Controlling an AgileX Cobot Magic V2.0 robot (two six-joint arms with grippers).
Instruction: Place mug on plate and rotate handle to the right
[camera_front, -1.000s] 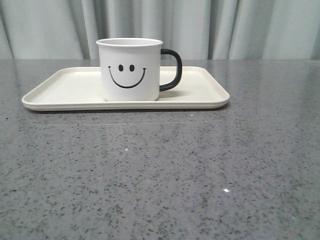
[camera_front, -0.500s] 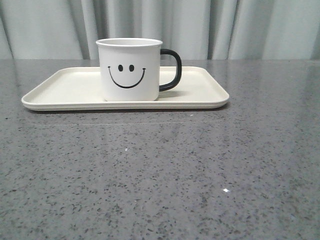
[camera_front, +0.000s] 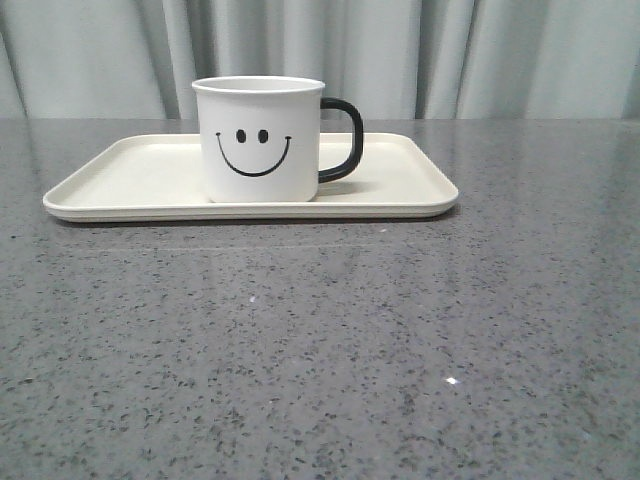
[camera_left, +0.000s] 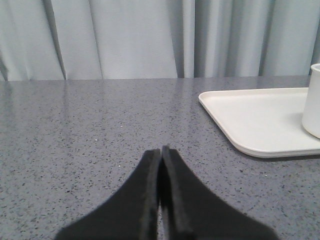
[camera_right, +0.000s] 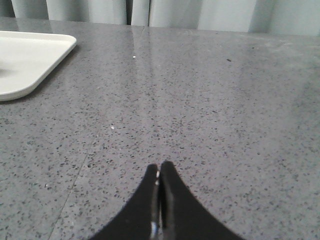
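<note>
The white mug (camera_front: 262, 140) with a black smiley face stands upright on the cream plate (camera_front: 130, 180), about at its middle. Its black handle (camera_front: 345, 140) points to the right in the front view. Neither arm shows in the front view. My left gripper (camera_left: 160, 149) is shut with nothing in it, low over the table, apart from the plate (camera_left: 260, 120); a sliver of the mug (camera_left: 314, 100) shows at that view's edge. My right gripper (camera_right: 159, 165) is shut and empty too, with a corner of the plate (camera_right: 30, 60) far off.
The grey speckled table (camera_front: 320, 350) runs from the plate to the front edge. Pale grey curtains (camera_front: 450, 50) hang behind the table.
</note>
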